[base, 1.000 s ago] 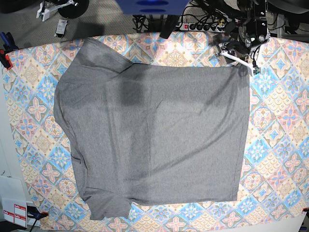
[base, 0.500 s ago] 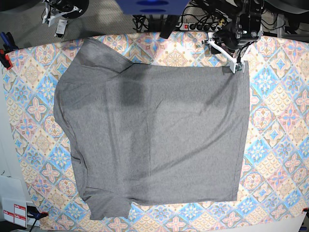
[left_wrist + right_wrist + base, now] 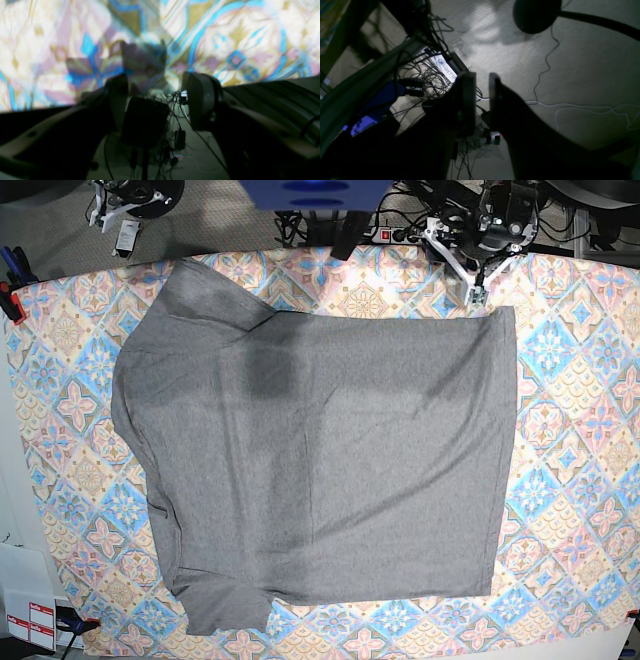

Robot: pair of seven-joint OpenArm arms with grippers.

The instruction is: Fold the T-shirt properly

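Note:
The heather-grey T-shirt [image 3: 320, 470] lies flat on the patterned tablecloth [image 3: 580, 430], its sleeves toward the left of the base view. My left gripper [image 3: 478, 280] hangs just beyond the shirt's top right corner, at the table's far edge. In the left wrist view the left gripper [image 3: 157, 100] is open and empty, with blurred tablecloth behind it. My right gripper [image 3: 105, 210] is off the table at the top left. In the right wrist view the right gripper [image 3: 481, 100] has its fingers nearly together and holds nothing. Neither wrist view shows the shirt.
A power strip and tangled cables [image 3: 410, 230] lie on the floor behind the table, and also show in the right wrist view [image 3: 425, 75]. A blue object [image 3: 315, 192] stands at the top centre. White cards [image 3: 28, 620] lie at the bottom left corner.
My left gripper has moved up and to the left, off the shirt's top right corner toward the table's far edge. The shirt lies as before. The right arm shifted slightly.

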